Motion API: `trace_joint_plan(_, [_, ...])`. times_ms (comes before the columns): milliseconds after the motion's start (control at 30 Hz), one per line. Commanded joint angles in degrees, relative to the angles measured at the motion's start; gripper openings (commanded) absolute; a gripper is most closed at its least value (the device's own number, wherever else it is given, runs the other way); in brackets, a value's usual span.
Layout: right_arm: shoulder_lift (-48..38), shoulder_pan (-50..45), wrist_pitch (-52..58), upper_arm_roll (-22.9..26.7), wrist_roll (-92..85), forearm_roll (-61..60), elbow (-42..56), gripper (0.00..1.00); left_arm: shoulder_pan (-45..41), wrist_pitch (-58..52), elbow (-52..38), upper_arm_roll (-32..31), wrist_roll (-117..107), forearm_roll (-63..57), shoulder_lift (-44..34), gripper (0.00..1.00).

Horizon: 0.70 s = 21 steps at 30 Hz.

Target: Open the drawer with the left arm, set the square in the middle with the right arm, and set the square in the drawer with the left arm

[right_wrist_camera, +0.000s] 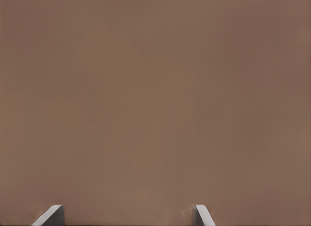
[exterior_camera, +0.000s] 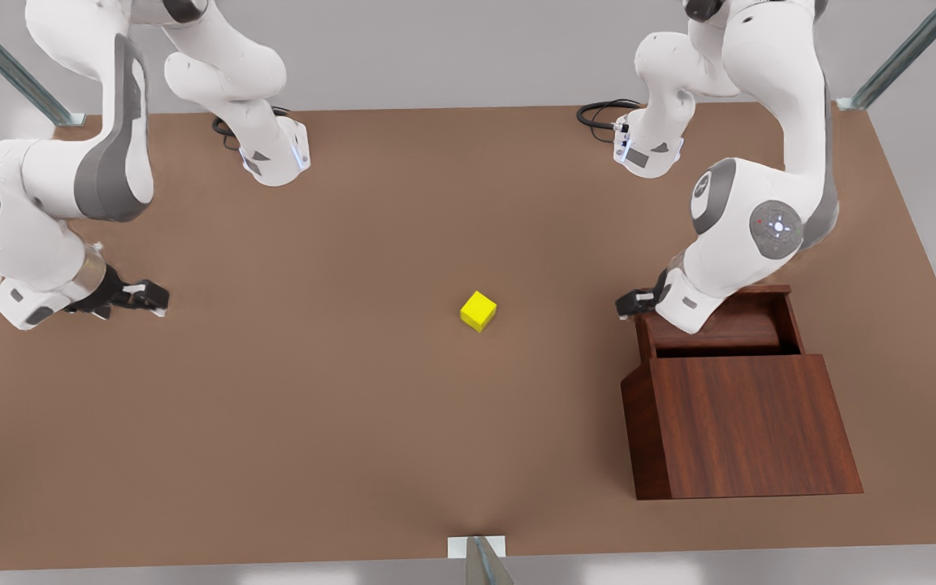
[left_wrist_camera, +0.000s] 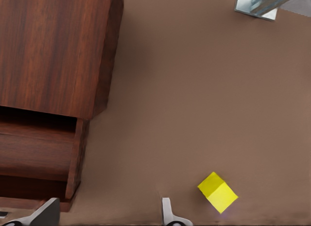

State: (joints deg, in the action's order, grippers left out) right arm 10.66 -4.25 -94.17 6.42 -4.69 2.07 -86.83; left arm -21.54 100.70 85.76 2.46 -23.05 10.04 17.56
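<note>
The small bright yellow cube [exterior_camera: 478, 310] sits on the plain matte brown tabletop [exterior_camera: 338, 390] near its middle, and we see it well apart from both grippers. The dark reddish-brown wooden drawer [exterior_camera: 720, 325] stands pulled out from the slope-topped wooden cabinet [exterior_camera: 748, 426] at the front view's right, its inside bare. We find the left arm's black two-finger gripper [exterior_camera: 629, 305] just beside the drawer's corner, on the side facing the cube; in the left wrist view its fingers [left_wrist_camera: 171, 215] stand wide apart with nothing between them, the cube [left_wrist_camera: 217, 192] near one fingertip. The right arm's black gripper [exterior_camera: 151, 297] hovers low over bare table at the front view's left, and its fingers [right_wrist_camera: 203, 216] are likewise spread wide and hold nothing.
</note>
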Motion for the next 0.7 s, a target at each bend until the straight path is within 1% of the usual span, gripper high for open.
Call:
trace_joint_plan(0, [0.2, -0.7, 0.5, 0.6, -0.1, 0.0, 0.2, 1.0, -0.6, -0.2, -0.6, 0.0, 0.0, -1.8, 0.6, 1.0])
trace_joint_plan(67, [-0.4, -0.5, 1.4, 0.8, -0.4, 0.0, 0.5, 1.0, -6.8, -0.1, -3.8, 0.0, 0.0, -1.9, 5.2, 1.0])
trace_joint_plan(100, [-0.7, -0.9, 1.0, 0.7, -0.4, -0.4, 0.4, 1.0, -10.2, 0.4, -6.1, 0.0, 0.0, -1.9, 8.8, 1.0])
trace_joint_plan(167, [0.4, -0.1, -0.6, 0.9, -0.4, -1.3, 2.8, 1.0, -13.5, 1.1, -6.8, 0.0, 0.4, -2.5, 11.9, 1.0])
trace_joint_plan(233, [0.3, -0.2, -0.6, 0.8, -0.7, -0.8, 3.2, 1.0, -16.9, 7.0, -6.8, 0.0, 0.7, -2.6, 14.3, 1.0])
trace_joint_plan(267, [0.1, 0.0, -0.5, 1.0, -0.7, -1.3, 3.6, 1.0, -19.1, 8.6, -6.7, 0.0, 0.6, -4.8, 15.0, 1.0])
trace_joint_plan(400, [0.8, -0.1, -0.6, 0.9, -0.4, -1.3, 4.0, 1.0, -23.5, 12.7, -4.6, 0.0, 4.4, -10.6, 16.9, 1.0])
trace_joint_plan(467, [3.0, -0.2, -0.7, 0.9, 0.0, -1.2, 4.8, 1.0, -24.9, 17.7, 0.4, 0.0, 8.3, -12.1, 16.6, 1.0])
trace_joint_plan(500, [3.1, 0.0, -1.1, 0.9, 0.0, -1.5, 4.9, 1.0, -25.5, 17.9, 0.5, 0.0, 9.2, -14.4, 17.0, 1.0])
trace_joint_plan(633, [3.6, 0.4, -1.6, 1.0, 0.1, -1.3, 6.6, 1.0, -26.8, 24.6, 6.3, 0.0, 11.9, -15.6, 17.1, 1.0])
trace_joint_plan(667, [5.7, 0.6, -2.9, 1.0, 0.1, -1.6, 8.5, 1.0, -26.9, 26.4, 7.4, 0.0, 11.5, -15.6, 17.3, 1.0])
